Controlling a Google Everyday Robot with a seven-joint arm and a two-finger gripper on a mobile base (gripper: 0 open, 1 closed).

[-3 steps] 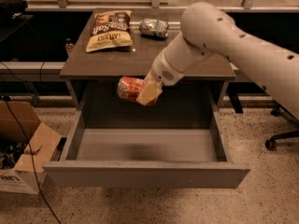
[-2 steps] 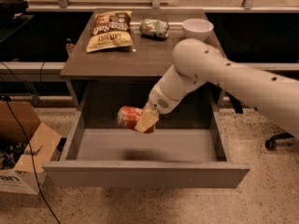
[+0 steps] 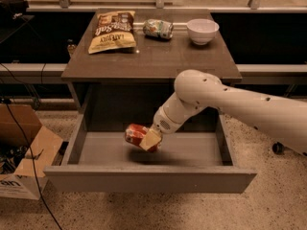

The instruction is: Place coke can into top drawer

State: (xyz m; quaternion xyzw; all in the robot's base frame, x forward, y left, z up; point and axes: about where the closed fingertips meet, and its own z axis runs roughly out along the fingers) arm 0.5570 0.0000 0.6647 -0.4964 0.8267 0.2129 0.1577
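Observation:
The coke can, red with silver ends, lies on its side in my gripper, whose cream fingers are opening around it. It is inside the open top drawer, just above the drawer floor, left of centre. The drawer is pulled fully out of the grey-brown cabinet. My white arm reaches in from the right over the drawer's right side.
On the cabinet top lie a chip bag, a green-and-silver can on its side and a white bowl. A cardboard box and cables stand on the floor at the left.
My arm has lowered and moved toward the front, carrying the can from the cabinet's edge height down into the drawer, near its floor.

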